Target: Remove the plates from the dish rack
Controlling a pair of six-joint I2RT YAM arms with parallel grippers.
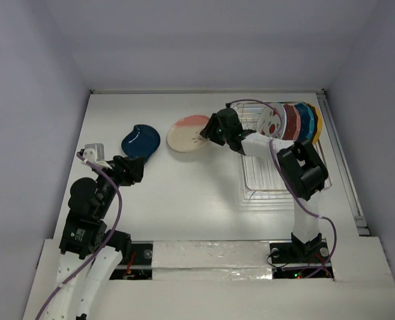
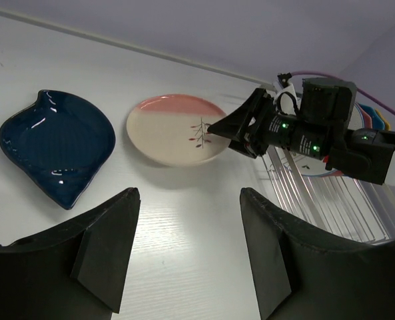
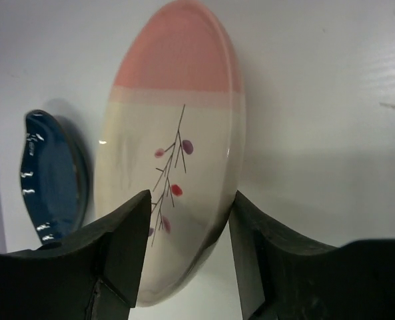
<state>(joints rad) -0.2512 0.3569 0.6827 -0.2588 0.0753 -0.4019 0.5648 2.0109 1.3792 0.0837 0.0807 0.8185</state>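
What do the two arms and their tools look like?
Both the left arm and the right arm have white links and black joints, each with a purple cable. The left tool and the right tool have black fingers; green lights glow behind the right one.

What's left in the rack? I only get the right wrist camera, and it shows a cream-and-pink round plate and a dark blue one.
Observer: Four stand in the silvery wire dish rack: a white plate with red marks, a dark pink plate, a teal plate, a yellow plate.
Operator: Where's the other arm?
Observer: The left pincer hangs open and empty near the dark blue leaf-shaped plate.
Operator: Is my plate down?
Observer: From above, the cream-and-pink round plate is still held by its rim in the right pincer.
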